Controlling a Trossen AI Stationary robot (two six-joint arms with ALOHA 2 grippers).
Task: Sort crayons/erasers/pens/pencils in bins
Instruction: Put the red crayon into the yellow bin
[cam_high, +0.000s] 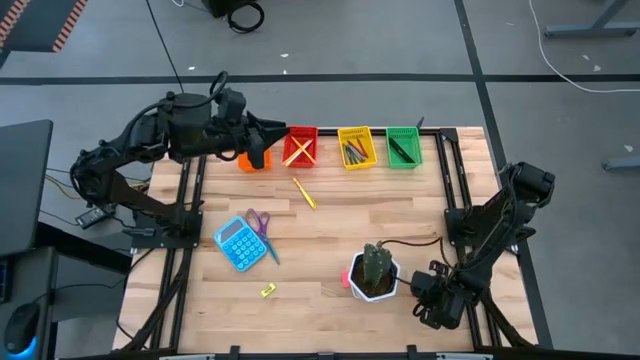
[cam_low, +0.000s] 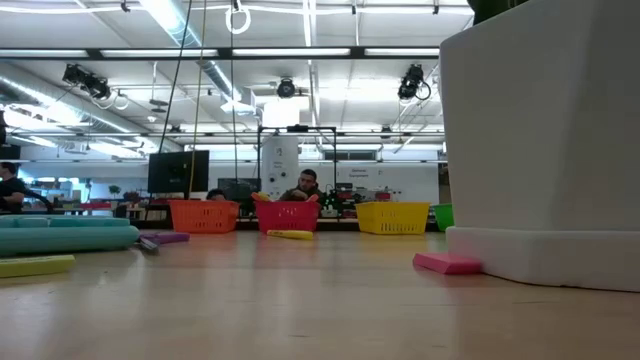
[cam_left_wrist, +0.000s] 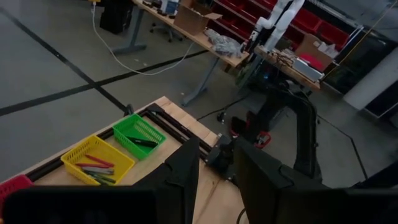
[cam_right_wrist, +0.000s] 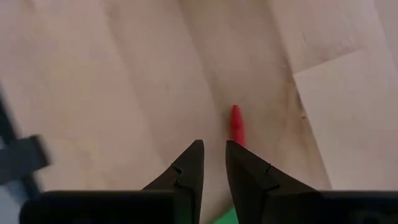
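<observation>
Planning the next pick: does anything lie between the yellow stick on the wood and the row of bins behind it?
Nothing visible does. In the high view the yellow stick lies on bare wood just in front of the red bin; the calculator and scissors sit nearer the front, off that path.

Setting: robotics lab or workshop hall. Evidence: grey concrete floor (cam_high: 400, 40) with black tape lines; ceiling strip lights (cam_low: 180, 20) overhead; benches carrying cardboard boxes (cam_left_wrist: 196, 15) and red storage bins (cam_left_wrist: 323, 28); seated person (cam_low: 305, 185) at 12 o'clock beyond the table.
</observation>
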